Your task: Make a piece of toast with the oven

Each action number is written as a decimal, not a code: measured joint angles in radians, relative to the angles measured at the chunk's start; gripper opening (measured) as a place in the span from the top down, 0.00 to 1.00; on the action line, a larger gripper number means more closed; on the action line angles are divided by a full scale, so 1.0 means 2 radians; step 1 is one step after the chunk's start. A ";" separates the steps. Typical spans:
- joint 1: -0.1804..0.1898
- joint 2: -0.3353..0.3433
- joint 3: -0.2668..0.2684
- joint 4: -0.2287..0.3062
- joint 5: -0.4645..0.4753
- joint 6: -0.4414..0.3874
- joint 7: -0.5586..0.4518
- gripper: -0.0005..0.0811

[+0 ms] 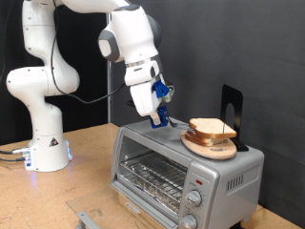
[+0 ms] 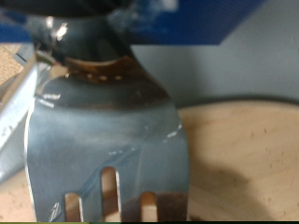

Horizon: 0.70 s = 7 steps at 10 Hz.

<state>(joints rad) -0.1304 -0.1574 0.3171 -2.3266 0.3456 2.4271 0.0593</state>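
The silver-grey oven [image 1: 181, 170] stands on the wooden table, with its wire rack [image 1: 152, 176] showing. Its glass door [image 1: 95, 205] seems folded down open. On the oven's top a round wooden plate [image 1: 204, 146] carries a few stacked pieces of toast [image 1: 212, 127]. My gripper [image 1: 158, 113] hangs over the oven's top, just to the exterior view's left of the plate. It is shut on a metal slotted spatula [image 2: 103, 131]. In the wrist view the spatula blade fills the picture, and its tip lies at the toast.
A black upright stand [image 1: 232, 107] rises behind the plate on the oven's top. Round knobs [image 1: 195, 198] sit on the oven's front at the exterior view's right. The robot's white base [image 1: 43, 143] stands at the exterior view's left, with cables beside it.
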 joint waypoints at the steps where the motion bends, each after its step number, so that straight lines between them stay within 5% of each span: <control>1: 0.000 0.007 0.004 0.007 -0.001 0.001 0.011 0.50; 7: 0.000 0.057 0.019 0.059 -0.020 0.003 0.055 0.50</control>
<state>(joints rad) -0.1296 -0.0425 0.3559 -2.2077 0.3056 2.4324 0.1694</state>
